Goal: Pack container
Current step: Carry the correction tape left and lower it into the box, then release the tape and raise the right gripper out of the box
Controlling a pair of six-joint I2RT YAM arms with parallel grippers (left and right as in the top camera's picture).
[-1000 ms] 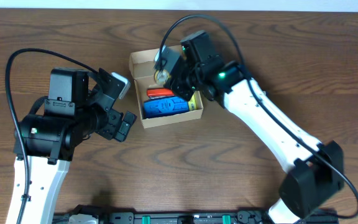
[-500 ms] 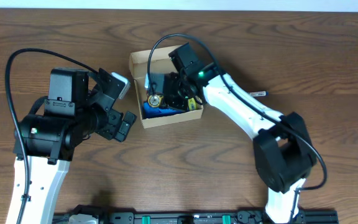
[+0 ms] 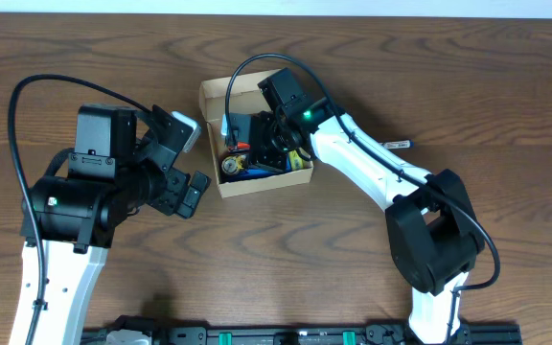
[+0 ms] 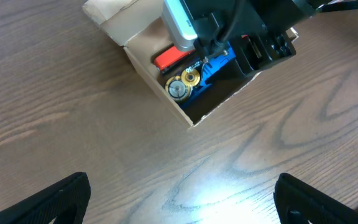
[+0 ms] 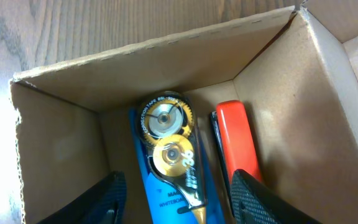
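Observation:
The container point(image 3: 262, 183) is a tan cardboard box with its flap lid point(image 3: 220, 91) open at the far side. It also shows in the left wrist view point(image 4: 145, 46) and the right wrist view point(image 5: 166, 62). Inside lie a red item point(image 5: 238, 137), a blue item point(image 5: 151, 193) and, on top of the blue one, a clear correction tape with gold gears point(image 5: 169, 140) point(image 3: 230, 165) point(image 4: 184, 84). My right gripper point(image 5: 176, 199) point(image 3: 257, 144) is down inside the box, open, with its fingers either side of the tape and gaps showing. My left gripper point(image 4: 182, 199) point(image 3: 192, 192) is open and empty above bare table, left of the box.
A dark pen point(image 3: 398, 145) lies on the wooden table to the right of the box, behind my right arm. The right arm reaches across the box's right side.
My right gripper has gone down into the box with the correction tape. The tape now lies on the blue item near the box's front left. The left arm has not moved.

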